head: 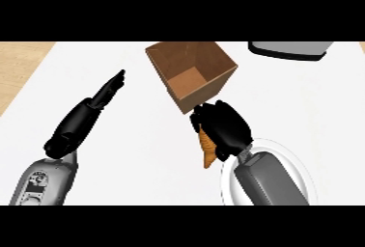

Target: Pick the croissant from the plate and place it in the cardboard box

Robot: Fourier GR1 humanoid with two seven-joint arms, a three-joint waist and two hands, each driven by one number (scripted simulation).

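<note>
Croissant held just beside the cardboard box.

The cardboard box (191, 72) stands open on the white worktop (143, 144), nothing visible inside. The right hand (224, 128) has its fingers curled round the croissant (207, 147), between the box's near corner and the white plate (296, 161), which its forearm partly hides. The left hand (82, 120) rests well apart at the left, fingers straight and pressed together.

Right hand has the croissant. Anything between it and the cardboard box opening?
Nothing visible. The right hand is curled round the croissant just off the plate, close to the near corner of the open cardboard box. The only thing to pass is the box's own near wall. The left hand is off to the side.
</note>
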